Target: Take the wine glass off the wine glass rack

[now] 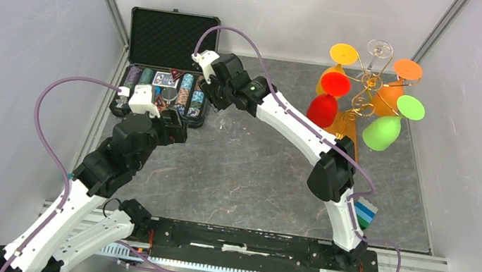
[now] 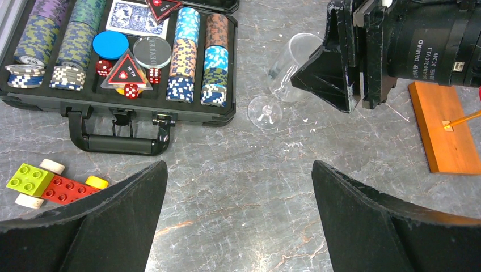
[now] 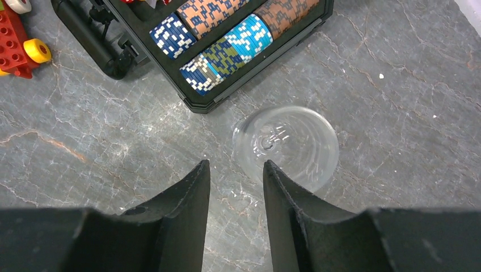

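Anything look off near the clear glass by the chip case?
The clear wine glass looks askew: in the left wrist view its foot sits on the table but its bowl leans toward the right gripper, which isn't clamping it. Could be camera angle.

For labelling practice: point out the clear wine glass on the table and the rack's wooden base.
clear wine glass [image 2: 287, 67]: left wrist view, its bowl.
rack's wooden base [image 2: 448, 148]: left wrist view, top face.
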